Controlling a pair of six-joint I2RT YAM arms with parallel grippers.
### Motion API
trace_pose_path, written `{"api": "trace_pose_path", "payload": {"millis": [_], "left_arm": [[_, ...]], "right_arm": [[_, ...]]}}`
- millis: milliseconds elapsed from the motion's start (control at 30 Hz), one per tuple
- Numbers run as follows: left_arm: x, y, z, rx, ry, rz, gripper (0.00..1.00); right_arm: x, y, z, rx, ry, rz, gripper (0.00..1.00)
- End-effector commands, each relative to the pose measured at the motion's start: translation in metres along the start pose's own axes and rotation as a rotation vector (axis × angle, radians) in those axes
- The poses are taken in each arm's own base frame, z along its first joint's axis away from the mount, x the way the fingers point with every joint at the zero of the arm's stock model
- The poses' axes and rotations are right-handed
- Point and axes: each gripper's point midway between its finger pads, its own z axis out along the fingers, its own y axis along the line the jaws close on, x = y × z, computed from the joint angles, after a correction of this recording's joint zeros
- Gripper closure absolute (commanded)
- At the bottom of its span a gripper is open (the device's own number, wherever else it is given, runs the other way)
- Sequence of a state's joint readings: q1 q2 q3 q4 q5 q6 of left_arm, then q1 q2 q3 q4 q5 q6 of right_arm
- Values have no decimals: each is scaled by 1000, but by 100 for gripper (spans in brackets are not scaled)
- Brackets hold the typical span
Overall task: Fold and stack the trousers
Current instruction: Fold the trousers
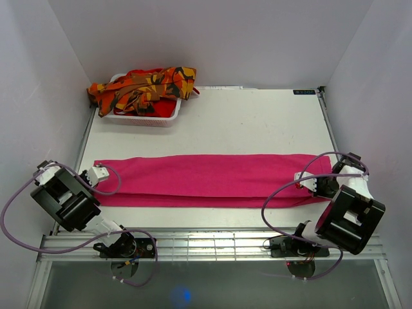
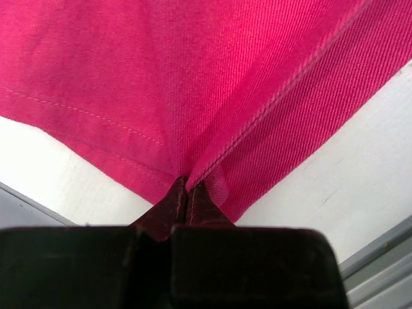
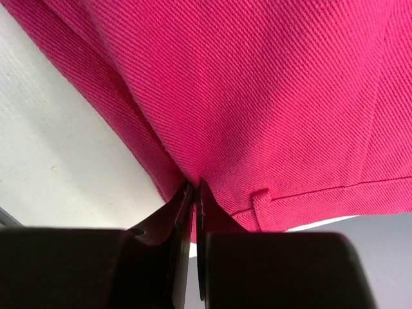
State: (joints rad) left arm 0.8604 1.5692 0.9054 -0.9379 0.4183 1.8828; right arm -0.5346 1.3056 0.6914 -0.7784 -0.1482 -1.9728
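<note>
The magenta-pink trousers lie stretched across the table from left to right, folded lengthwise with one leg over the other. My left gripper is shut on their left end, pinching the hem of the top layer. My right gripper is shut on the right end, gripping the waistband edge near a belt loop. The orange camouflage trousers lie bunched over the white basket at the back left.
White walls close in the table on the left, back and right. A metal rail runs along the near edge between the arm bases. Bare white table lies behind the pink trousers.
</note>
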Motion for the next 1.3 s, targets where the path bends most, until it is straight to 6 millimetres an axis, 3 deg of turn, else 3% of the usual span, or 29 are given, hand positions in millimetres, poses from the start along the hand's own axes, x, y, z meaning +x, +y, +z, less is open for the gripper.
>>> {"api": "trace_pose_path", "payload": {"millis": [0, 100, 200, 300, 433, 467, 533, 567, 633, 667, 767, 800, 867, 900, 967, 1000, 1067, 1133, 1267], "left_arm": [[7, 59, -36, -147, 46, 33, 100], [-7, 74, -61, -173, 13, 36, 100], [-8, 70, -73, -170, 22, 62, 100], [-1, 58, -72, -143, 53, 87, 100], [23, 30, -48, -58, 117, 68, 100], [31, 14, -35, -9, 140, 52, 100], [41, 6, -22, 16, 162, 41, 100], [43, -3, -15, 39, 159, 27, 76], [35, -5, -14, 42, 119, -3, 58], [29, 6, -23, 13, 100, 3, 17], [-5, 11, -42, -2, -34, -19, 2], [-14, 29, -60, -48, -54, -7, 2], [-39, 38, -75, -78, -166, -62, 2], [-47, 57, -93, -131, -187, -63, 2], [-63, 72, -102, -162, -266, -146, 5], [-63, 75, -98, -137, -280, -167, 7], [-66, 76, -96, -97, -289, -188, 15], [-64, 75, -84, -51, -307, -228, 21], [-62, 72, -68, 21, -322, -269, 29]], "right_arm": [[24, -27, -18, 65, 104, -5, 92], [24, -31, -23, 69, 102, 2, 92], [23, -29, -23, 67, 97, -5, 92], [22, -24, -19, 57, 99, -8, 92], [21, -12, -13, 30, 103, -13, 92], [22, -11, -12, 30, 106, -20, 92], [22, -8, -10, 24, 114, -31, 92], [21, -4, -8, 18, 115, -40, 92], [21, -5, -9, 29, 119, -47, 86], [20, -6, -10, 38, 115, -48, 82], [17, -8, -14, 48, 104, -45, 58], [17, -10, -16, 56, 104, -41, 54], [17, -13, -18, 66, 99, -27, 42], [18, -22, -22, 82, 97, -14, 40], [11, -25, -27, 73, 48, 49, 31], [12, -39, -37, 94, 37, 68, 28], [1, -38, -45, 68, -20, 131, 11], [-1, -48, -57, 88, -29, 146, 9], [-2, -49, -66, 99, -20, 139, 9]]}}
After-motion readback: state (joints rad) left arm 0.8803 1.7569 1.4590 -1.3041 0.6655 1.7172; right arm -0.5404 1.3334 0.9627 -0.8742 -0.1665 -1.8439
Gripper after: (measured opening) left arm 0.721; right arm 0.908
